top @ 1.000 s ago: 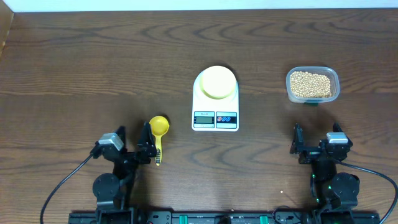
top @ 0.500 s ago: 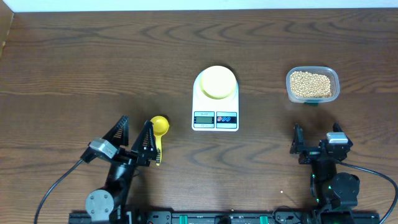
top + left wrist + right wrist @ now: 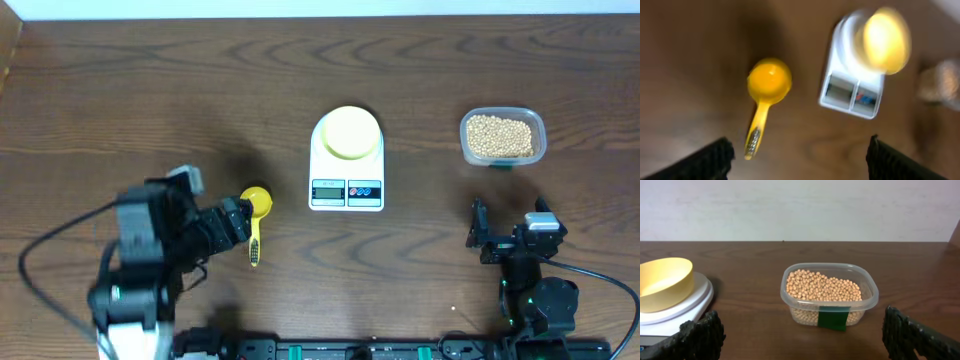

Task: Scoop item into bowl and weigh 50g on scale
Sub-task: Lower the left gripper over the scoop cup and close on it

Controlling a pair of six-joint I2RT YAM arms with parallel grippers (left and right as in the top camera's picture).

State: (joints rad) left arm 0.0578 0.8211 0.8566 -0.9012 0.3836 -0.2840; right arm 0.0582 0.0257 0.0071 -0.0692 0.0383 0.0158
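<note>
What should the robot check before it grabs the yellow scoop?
1. Open left gripper: ok.
2. Handle of the scoop centred between its fingers: not ok, nearer one finger.
3. The bowl sits on the scale: ok.
4. Display of the scale reads zero: cannot tell, too small.
5. Lid off the tub of beans: ok.
6. Open right gripper, apart from the tub: ok.

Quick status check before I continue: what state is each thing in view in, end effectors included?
scale: carrying the bowl; display too small to read.
bowl: empty, sitting on the scale.
clear tub: lid off, filled with beans.
beans: in the tub, none in the bowl.
yellow scoop: empty, lying flat, not gripped.
left end effector: open, over the scoop.
right end effector: open, holding nothing.
</note>
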